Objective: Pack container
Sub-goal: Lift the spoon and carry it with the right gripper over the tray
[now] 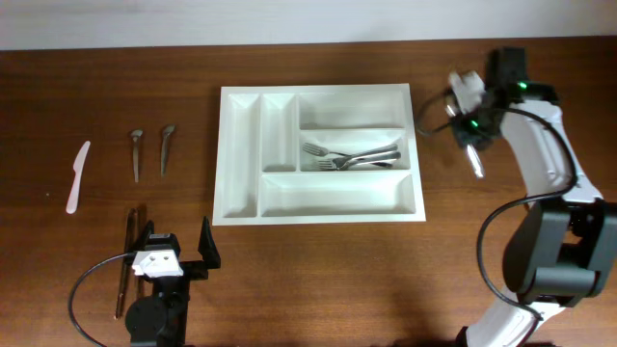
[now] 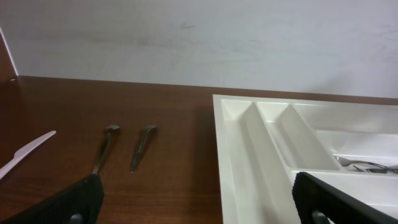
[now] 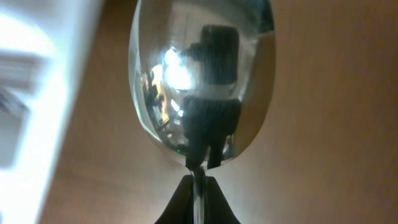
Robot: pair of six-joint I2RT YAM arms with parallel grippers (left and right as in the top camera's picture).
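The right claw (image 3: pixel 196 200) is closed on the neck of a spoon (image 3: pixel 202 81). The bowl sticks out beyond the fingertips, and the handle shows on the near side of the grip. From overhead the spoon is held above bare table (image 1: pixel 318 280), just off the right-hand side of the tray (image 1: pixel 414 164) and clear of its rim.

The tray therefore lies toward the middle of the table, on the robot's left of this claw. The wrist view agrees, with the white edge blurred along the left of the spoon.

The spoon's length runs roughly front to back. The three long compartments nearest it run side to side, so it sits crosswise to them. My reading is that the wrist must turn before the spoon can lie flat in one of them.

- **Long compartments:** the middle one holds forks (image 1: pixel 352 154); the ones above and below look empty.
- **Narrow compartments:** the two at the tray's far left side already line up with the spoon, but reaching them means crossing the whole tray.

Farther left, two loose spoons (image 1: pixel 136 152) and a plastic knife (image 1: pixel 77 175) lie on the table. The left claw (image 1: pixel 176 239) sits beyond the tray's near-left corner with its jaws wide apart and nothing in them. It is the nearer arm for those pieces.
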